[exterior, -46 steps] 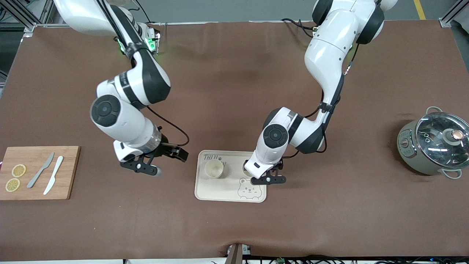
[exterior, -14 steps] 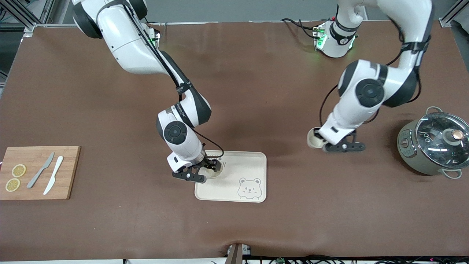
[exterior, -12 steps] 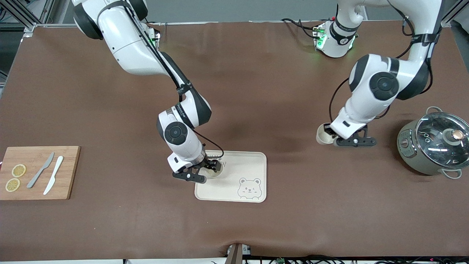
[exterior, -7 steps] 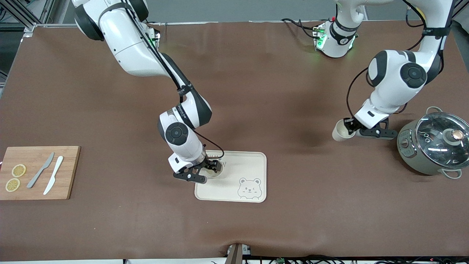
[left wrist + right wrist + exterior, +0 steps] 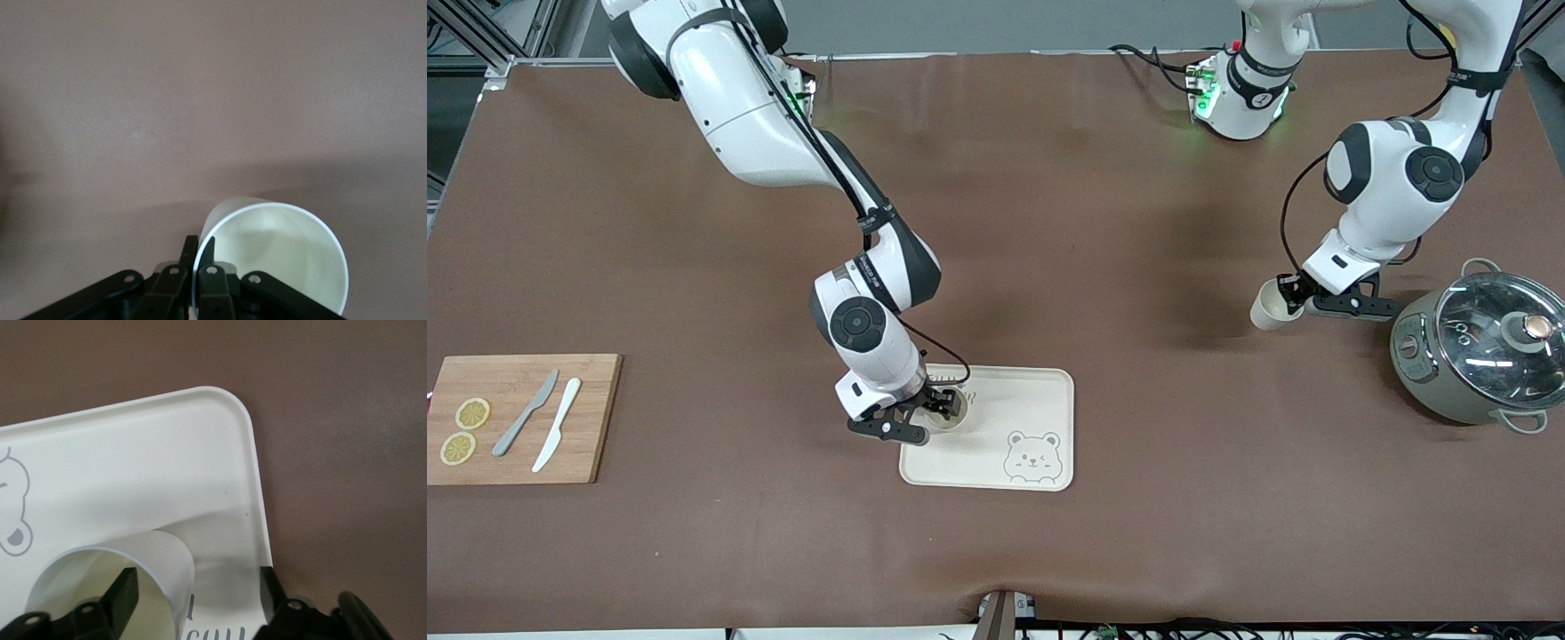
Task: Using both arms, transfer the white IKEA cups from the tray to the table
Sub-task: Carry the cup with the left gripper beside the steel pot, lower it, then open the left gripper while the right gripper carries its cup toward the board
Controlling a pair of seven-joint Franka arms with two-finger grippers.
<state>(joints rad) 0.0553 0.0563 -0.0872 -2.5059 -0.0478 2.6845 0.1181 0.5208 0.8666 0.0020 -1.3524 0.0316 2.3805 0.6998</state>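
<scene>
One white IKEA cup (image 5: 1266, 308) hangs roughly upright over the brown table beside the pot, its mouth facing up. My left gripper (image 5: 1291, 298) is shut on that cup's rim (image 5: 280, 260), one finger inside and one outside, as the left wrist view shows at my left gripper (image 5: 198, 243). The other cup (image 5: 946, 415) stands upright on the bear-printed tray (image 5: 1040, 391), at the corner toward the right arm's end. My right gripper (image 5: 937, 408) straddles this cup's wall (image 5: 160, 560): one finger (image 5: 123, 593) is inside, the other (image 5: 270, 590) stands well outside over the tray (image 5: 133, 453). My right gripper (image 5: 197, 583) is open.
A grey-green pot with a glass lid (image 5: 1476, 347) stands at the left arm's end of the table. A wooden cutting board (image 5: 516, 418) with two knives and lemon slices lies at the right arm's end. Brown cloth covers the table.
The left arm has carried its cup away from the tray toward the pot and kept it roughly upright. The right gripper has moved over and down to the cup on the tray.
</scene>
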